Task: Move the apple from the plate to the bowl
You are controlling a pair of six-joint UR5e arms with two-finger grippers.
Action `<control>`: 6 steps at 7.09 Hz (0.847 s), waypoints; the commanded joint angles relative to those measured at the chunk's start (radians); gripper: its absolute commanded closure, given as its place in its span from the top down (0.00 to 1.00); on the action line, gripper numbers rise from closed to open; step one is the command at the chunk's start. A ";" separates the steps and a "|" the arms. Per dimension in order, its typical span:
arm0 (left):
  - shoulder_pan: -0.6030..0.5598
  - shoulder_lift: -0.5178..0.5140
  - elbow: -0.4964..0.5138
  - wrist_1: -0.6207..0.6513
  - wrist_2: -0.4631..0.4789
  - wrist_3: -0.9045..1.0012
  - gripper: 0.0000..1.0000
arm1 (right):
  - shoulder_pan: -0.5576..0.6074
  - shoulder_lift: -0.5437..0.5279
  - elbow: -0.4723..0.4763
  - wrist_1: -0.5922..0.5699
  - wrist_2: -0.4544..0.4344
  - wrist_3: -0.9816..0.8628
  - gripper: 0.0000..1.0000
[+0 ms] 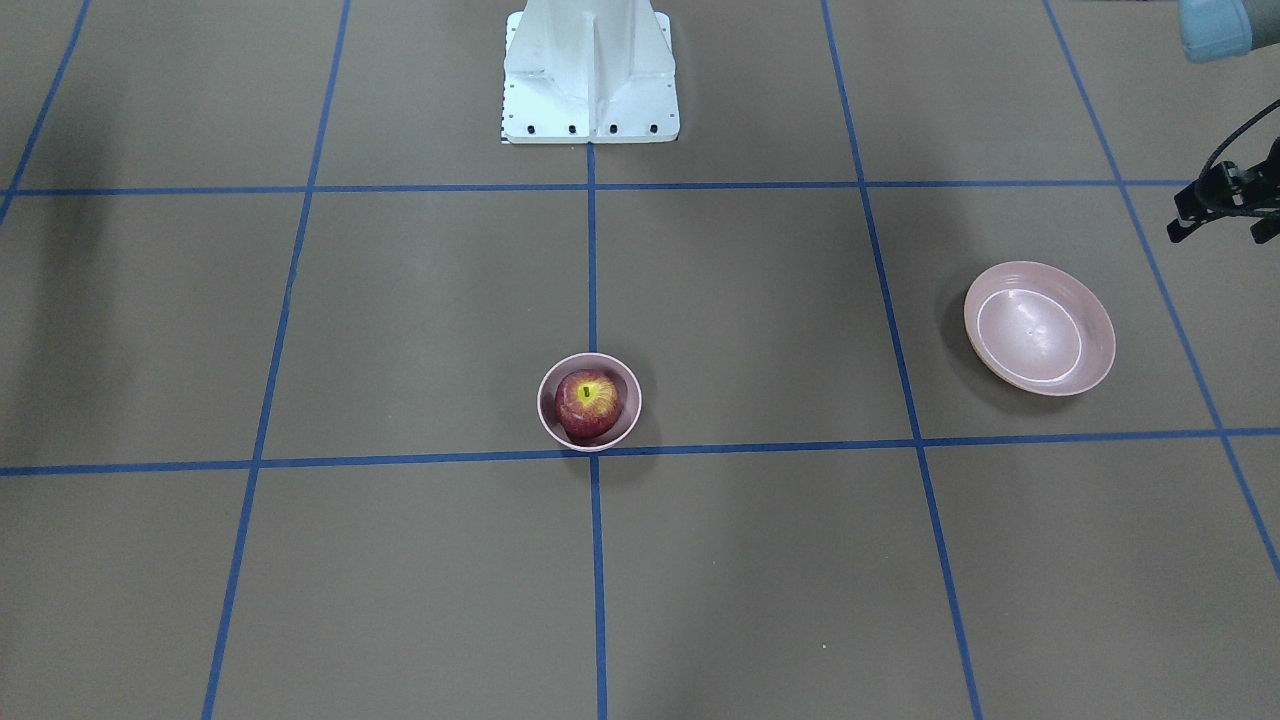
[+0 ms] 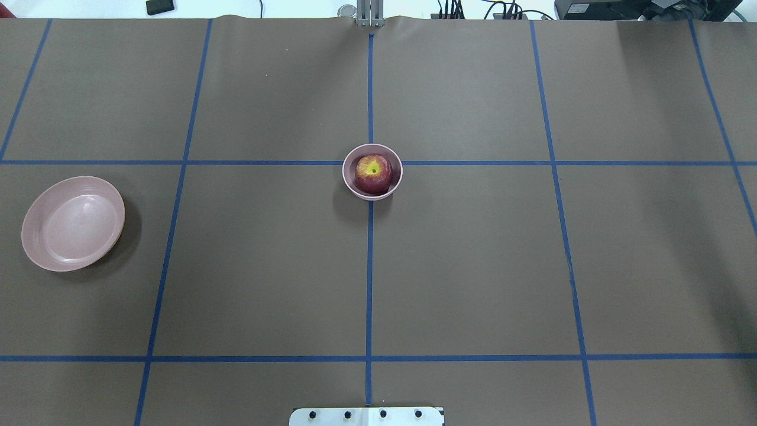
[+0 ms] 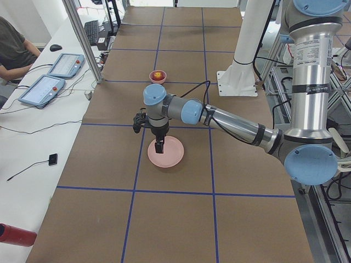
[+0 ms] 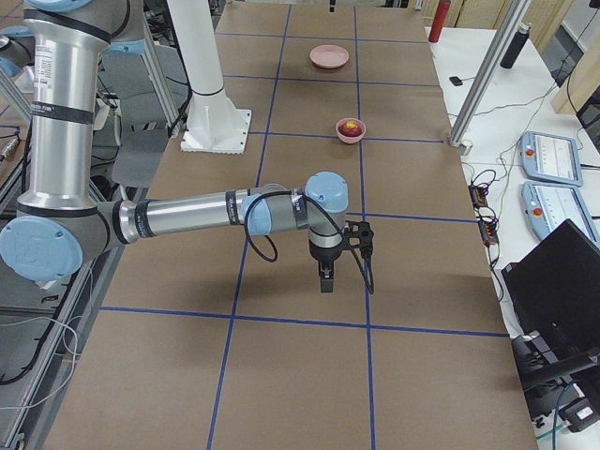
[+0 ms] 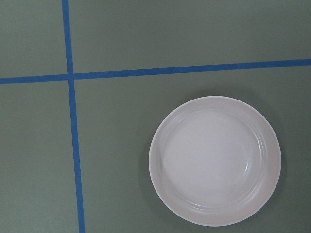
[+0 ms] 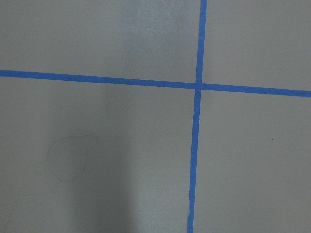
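The dark red apple with a yellow stem patch sits inside the small deep pink bowl at the table's middle, as the overhead view shows too: apple, bowl. The wide pink plate lies empty on the robot's left; it fills the lower right of the left wrist view. My left gripper hangs just above the plate, nothing seen in it; it is open. My right gripper hovers over bare table far from the bowl; its state cannot be told.
The white robot base stands at the table's robot-side edge. Blue tape lines divide the brown table into squares. Operator tablets and a seated person are on a side desk beyond the far edge.
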 commanded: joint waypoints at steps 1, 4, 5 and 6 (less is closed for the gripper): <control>0.000 0.003 0.052 -0.091 -0.001 -0.006 0.98 | -0.039 0.009 -0.009 -0.001 -0.010 0.009 1.00; -0.009 -0.006 0.043 -0.096 -0.008 -0.020 0.98 | -0.036 0.020 -0.014 -0.007 -0.003 0.010 1.00; -0.009 -0.005 0.041 -0.094 -0.005 -0.018 0.98 | -0.036 0.022 -0.014 -0.007 0.000 0.010 1.00; -0.009 -0.005 0.047 -0.094 -0.004 -0.018 0.98 | -0.041 0.026 -0.018 -0.007 -0.001 0.010 1.00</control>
